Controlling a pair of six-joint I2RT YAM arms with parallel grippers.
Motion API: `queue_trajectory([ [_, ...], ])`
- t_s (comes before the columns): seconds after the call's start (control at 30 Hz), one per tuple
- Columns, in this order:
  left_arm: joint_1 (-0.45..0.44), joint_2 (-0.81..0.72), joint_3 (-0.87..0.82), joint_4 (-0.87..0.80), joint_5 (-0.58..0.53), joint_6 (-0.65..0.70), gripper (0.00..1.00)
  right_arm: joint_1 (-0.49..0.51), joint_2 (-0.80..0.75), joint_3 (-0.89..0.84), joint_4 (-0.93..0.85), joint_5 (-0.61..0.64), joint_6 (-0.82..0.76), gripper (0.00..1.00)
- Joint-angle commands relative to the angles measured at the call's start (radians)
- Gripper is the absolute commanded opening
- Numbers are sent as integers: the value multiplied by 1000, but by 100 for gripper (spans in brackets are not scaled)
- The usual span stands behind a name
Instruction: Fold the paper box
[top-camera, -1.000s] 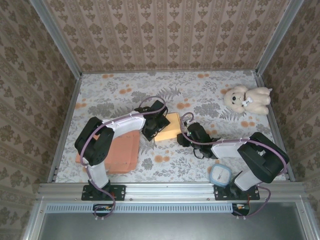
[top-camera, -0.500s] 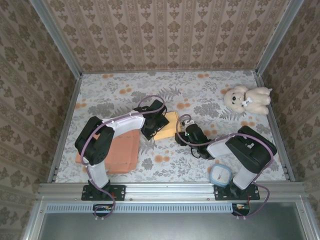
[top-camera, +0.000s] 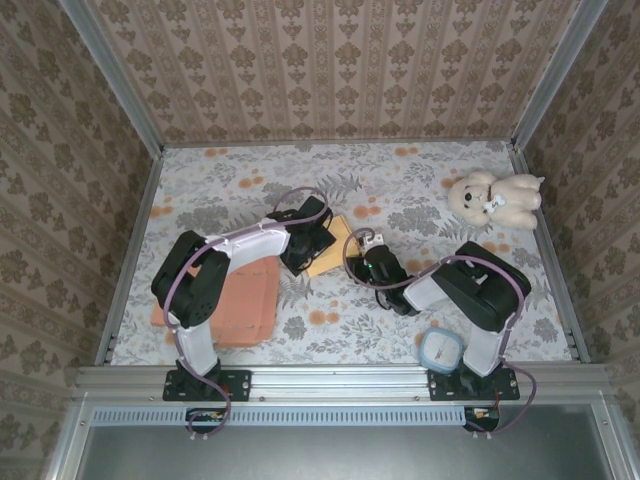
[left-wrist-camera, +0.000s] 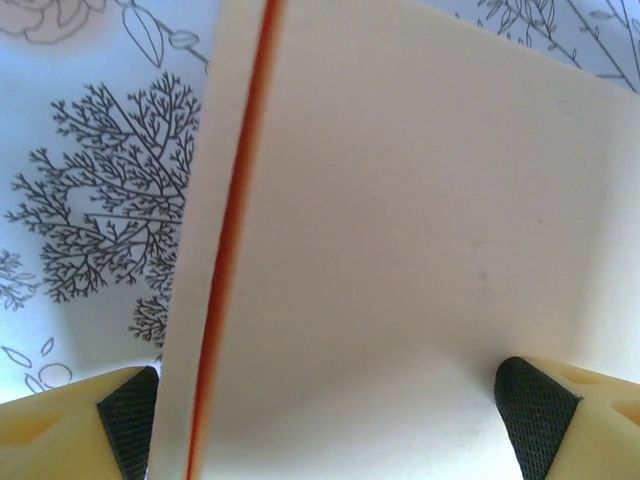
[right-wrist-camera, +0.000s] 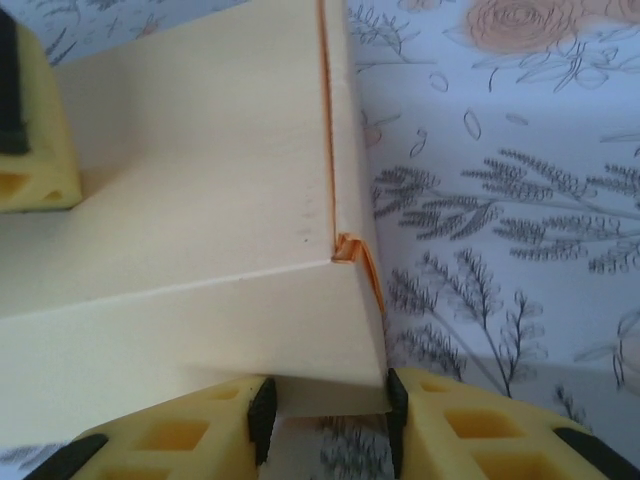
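- The paper box (top-camera: 338, 240) sits roughly mid-counter (top-camera: 230, 190). It's pale yellow and turned cornerwise to the arms, with a thin orange line running along one folded edge.
- The left gripper (left-wrist-camera: 335, 420) is right at the box's left side. Its jaws are spread really wide, and a big flat face of the box fills the gap between the two black pads (left-wrist-camera: 128, 420). The left pad sits just beside the orange-lined edge.
- The right gripper (right-wrist-camera: 327, 425) is at the box's right side with its jaws narrow. One corner of the box's end wall pokes in between the pads. I honestly can't tell whether they press on it or only flank it.
- From the right wrist view you can also spot one of the left gripper's yellow fingers (right-wrist-camera: 30, 130) against the far side of the box.
- A flat orange pad (top-camera: 245, 300) lies left of the box and a bit in front of it, near but not touching.
- A teddy bear (top-camera: 495, 198) is well off to the box's right and farther back.
- A round container with a blue rim (top-camera: 441, 350) is to the right of the box and well in front of it.
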Motion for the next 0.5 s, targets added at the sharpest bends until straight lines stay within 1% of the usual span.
queue_trajectory([
  [0.0,-37,83,-37,-149,113,58,90,19,89,81,74,4,-56,41],
  [0.13,-40,86,-25,-147,120,64,90,28,144,111,103,-10,-72,43],
  [0.27,-41,79,-14,-140,122,69,90,28,140,111,105,-25,-65,43],
  [0.3,-42,76,-12,-141,123,72,90,28,127,110,87,-34,-62,43],
  [0.47,-41,52,3,-147,104,78,90,3,38,123,-112,-112,-14,42],
])
